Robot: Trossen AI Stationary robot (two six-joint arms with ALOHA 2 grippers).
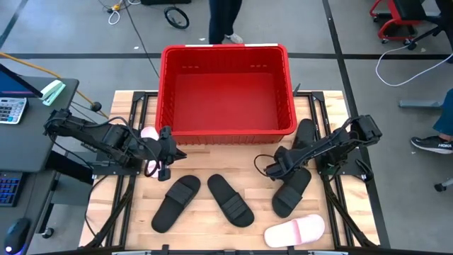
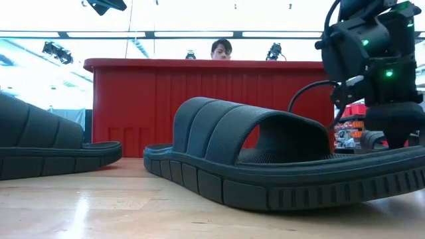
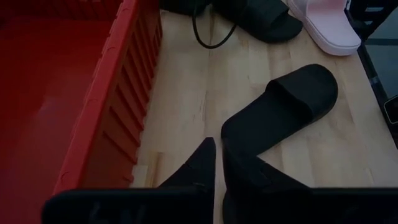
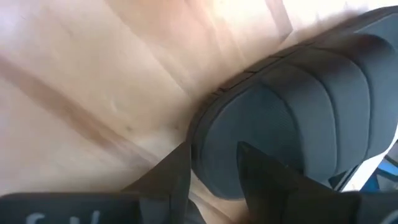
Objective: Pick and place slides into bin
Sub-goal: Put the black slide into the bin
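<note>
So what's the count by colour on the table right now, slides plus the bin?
Black slides: 4
Pink slides: 2, the second partly hidden
Red bin: 1, nothing in it yet
Total: 7 things, 6 of them slides

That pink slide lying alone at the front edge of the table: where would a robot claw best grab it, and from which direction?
Probably by the wide strap, from straight above. The pink slide lies flat, sole down, apart from the black slides, so its strap arches up as the easiest part to pinch, one finger under it through the open toe. The right gripper is the nearer one; the left gripper hangs by the bin.
</note>
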